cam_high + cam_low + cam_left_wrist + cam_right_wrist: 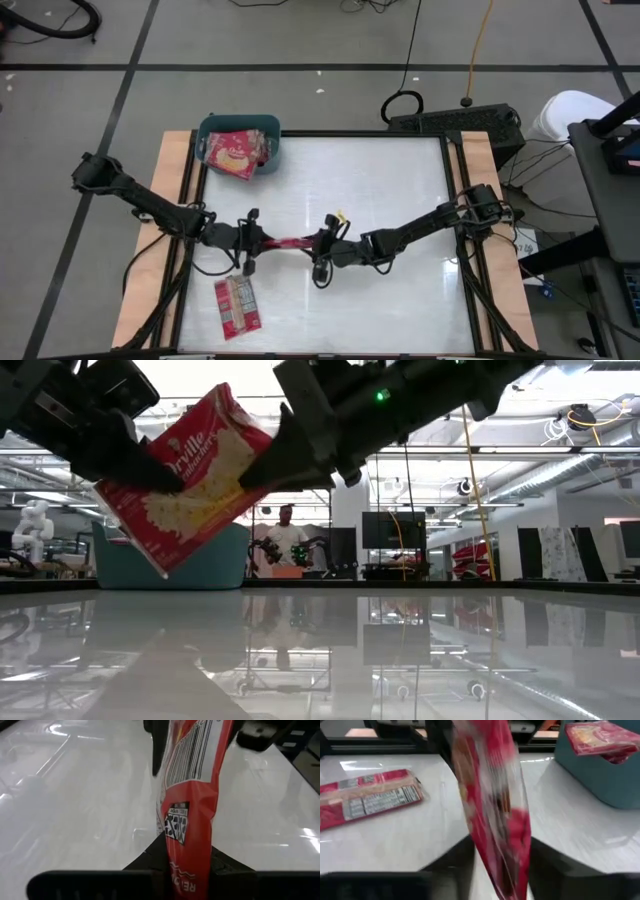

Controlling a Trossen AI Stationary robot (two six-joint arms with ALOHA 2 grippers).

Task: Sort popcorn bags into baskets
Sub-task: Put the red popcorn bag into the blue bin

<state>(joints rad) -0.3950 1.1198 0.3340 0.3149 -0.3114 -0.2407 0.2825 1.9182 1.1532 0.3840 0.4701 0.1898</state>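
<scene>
1. Mid-table, a popcorn bag [288,241] hangs in the air between the two arms, stretched edge-on, with the left gripper [247,238] at one end and the right gripper [322,243] at the other.
2. Left jaws are clamped on the bag's end; the left wrist view shows the red film pinched between the dark fingers, barcode side showing.
3. The right gripper sits at the opposite end with the packet running between its fingers, but whether it is squeezing or letting go, I cannot tell.
4. It looks light, flat and floppy: the low view shows it tilted and hanging without drooping much. Glossy film, likely slippery, so a firm pinch on a short edge seems the safest hold.
5. Looks: red wrapper, yellow-cream popcorn picture, white lettering on the front; pale printed panel and barcode on the back.
6. A second bag [238,306] lies flat, back up, near the front edge on the left arm's side.
7. The teal basket [212,127] stands at the far left corner, well apart from the held bag, with red packets [236,152] already inside.
</scene>
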